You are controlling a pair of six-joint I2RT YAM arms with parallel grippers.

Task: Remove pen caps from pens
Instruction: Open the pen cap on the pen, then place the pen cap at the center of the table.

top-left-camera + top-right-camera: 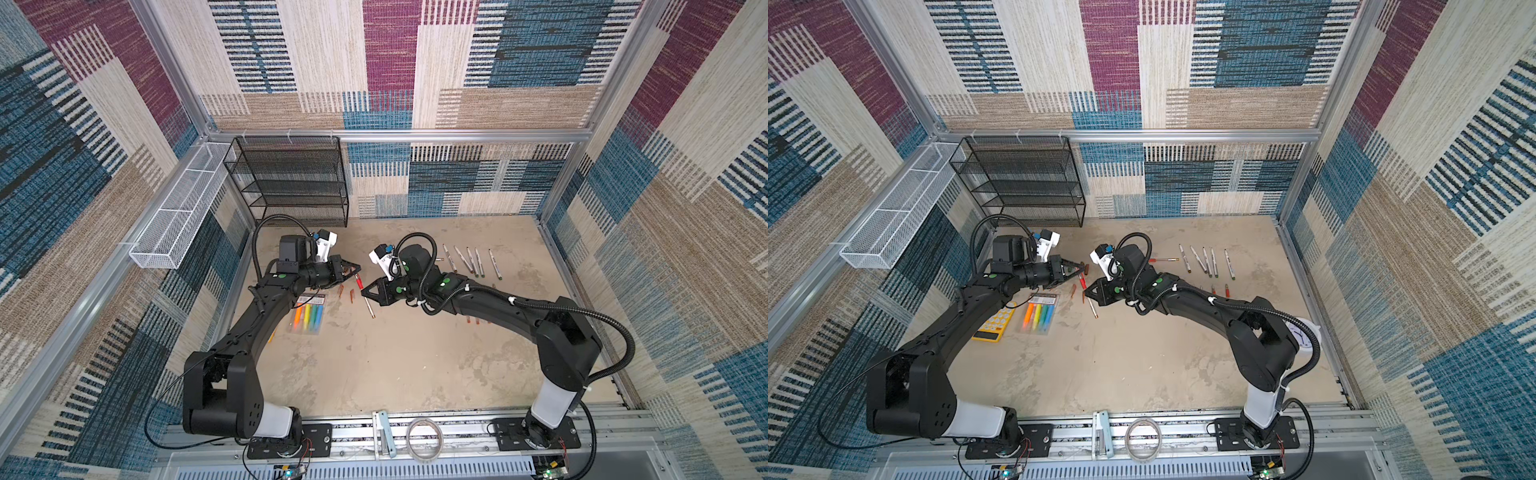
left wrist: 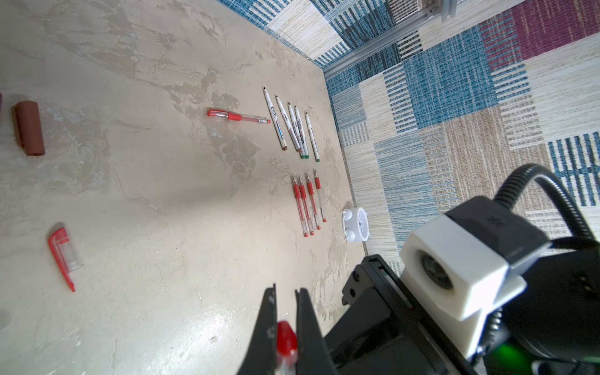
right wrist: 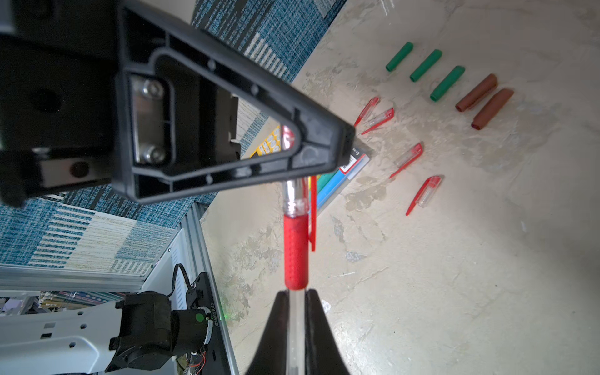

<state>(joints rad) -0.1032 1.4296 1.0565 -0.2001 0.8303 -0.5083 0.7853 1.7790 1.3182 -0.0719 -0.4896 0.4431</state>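
Left hand: jaws narrow, clamped on the rounded red end of the cap. Right hand: jaws narrow, clamped on the clear barrel of the pen, just behind its red rubber sleeve. The two hands face each other tip to tip, and the pen spans the gap between them above the desk. The cap is seated on the pen, with its clip lying alongside the sleeve.

Purpose of the hold: each hand takes one of the two parts, so a straight pull apart along the pen's axis should separate them. The right hand grips close to the joint, which likely limits bending of the thin barrel. The step in hand appears to be the pull itself.

Removed parts lie sorted on the desk near the left hand: three green caps, two brown caps and four slim red-and-clear caps. Finished pens lie on the right side of the desk: five white pens side by side and, just beside them, four clear pens, all with bare tips. One capped red pen lies apart from both rows and seems to be the last item waiting. Sorting by kind makes the count easy to check: nine caps off, nine bare pens.
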